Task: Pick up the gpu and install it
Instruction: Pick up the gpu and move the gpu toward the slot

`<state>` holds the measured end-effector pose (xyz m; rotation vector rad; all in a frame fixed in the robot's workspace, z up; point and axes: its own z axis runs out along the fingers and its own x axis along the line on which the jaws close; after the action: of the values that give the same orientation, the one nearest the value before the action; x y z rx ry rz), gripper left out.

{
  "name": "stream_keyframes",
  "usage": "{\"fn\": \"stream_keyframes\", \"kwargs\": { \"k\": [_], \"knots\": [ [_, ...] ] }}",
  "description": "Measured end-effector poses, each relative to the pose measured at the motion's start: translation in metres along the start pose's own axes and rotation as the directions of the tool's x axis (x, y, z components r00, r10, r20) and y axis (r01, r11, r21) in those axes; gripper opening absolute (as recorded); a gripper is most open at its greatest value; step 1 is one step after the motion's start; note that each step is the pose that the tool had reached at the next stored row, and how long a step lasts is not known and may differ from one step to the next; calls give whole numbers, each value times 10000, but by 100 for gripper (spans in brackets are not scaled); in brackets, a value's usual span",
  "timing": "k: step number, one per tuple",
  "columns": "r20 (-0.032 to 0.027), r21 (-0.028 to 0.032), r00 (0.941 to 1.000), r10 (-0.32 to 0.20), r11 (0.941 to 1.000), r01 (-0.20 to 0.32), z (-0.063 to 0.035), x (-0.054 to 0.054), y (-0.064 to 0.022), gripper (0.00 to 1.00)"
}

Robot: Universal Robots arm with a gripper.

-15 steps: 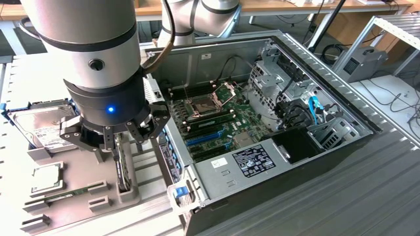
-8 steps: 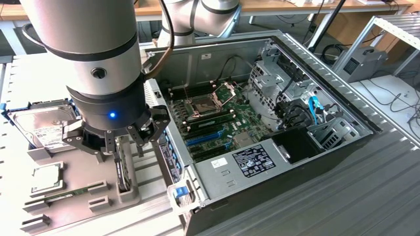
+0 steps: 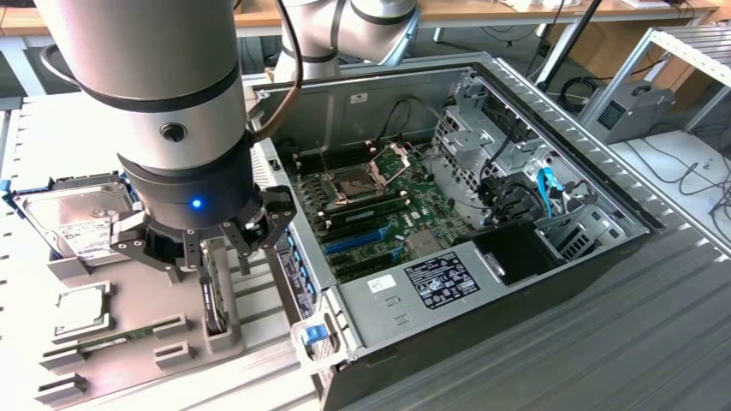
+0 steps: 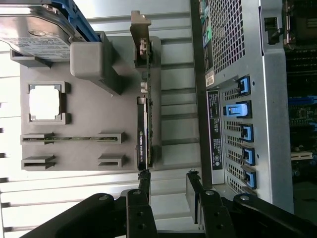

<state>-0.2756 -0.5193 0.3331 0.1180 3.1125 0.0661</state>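
Hanging with the gripper [image 3: 221, 259] [image 4: 168, 177] spread wide, black fingers [image 4: 144, 183] well apart and clamped on nothing. Directly beneath, in line with the left finger in the wrist view: the gpu [image 3: 212, 301] [image 4: 144, 119], standing on edge in a slot of the grey holder block [image 3: 171, 308] [image 4: 89, 64]. Cannot tell whether a fingertip touches it. Seen edge-on from the wrist: thin green board, black fan side, silver end bracket [image 4: 140, 22] at one end.

Beyond the gpu, on the side away from the computer: a narrow green memory stick [image 3: 115, 336] [image 4: 74, 138] held in its own slots, then a square processor chip [image 3: 78, 310] [image 4: 45, 103] in a recess, then a silver hard drive [image 3: 74, 218] [image 4: 34, 25] with a white label, propped in a blue frame at the block's far corner.

On the gripper's other side, close by: the open computer case [image 3: 594, 197] [image 4: 267, 99], rear face with blue slot clips [image 4: 245, 134] turned toward the block. Farther in: the green motherboard [image 3: 377, 205] with blue expansion slots [image 3: 354, 244], and a labelled power supply [image 3: 440, 278] near the case's edge.
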Motion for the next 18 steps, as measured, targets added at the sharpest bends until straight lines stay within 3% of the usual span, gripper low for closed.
{"fn": "stream_keyframes", "kwargs": {
  "k": [12, 18],
  "knots": [
    [0, 0, 10000, 0, 10000, 0, 19, 0, -1, 42],
    [0, 1, 10000, 0, 10000, 0, 76, 2, -3, 42]
  ]
}}
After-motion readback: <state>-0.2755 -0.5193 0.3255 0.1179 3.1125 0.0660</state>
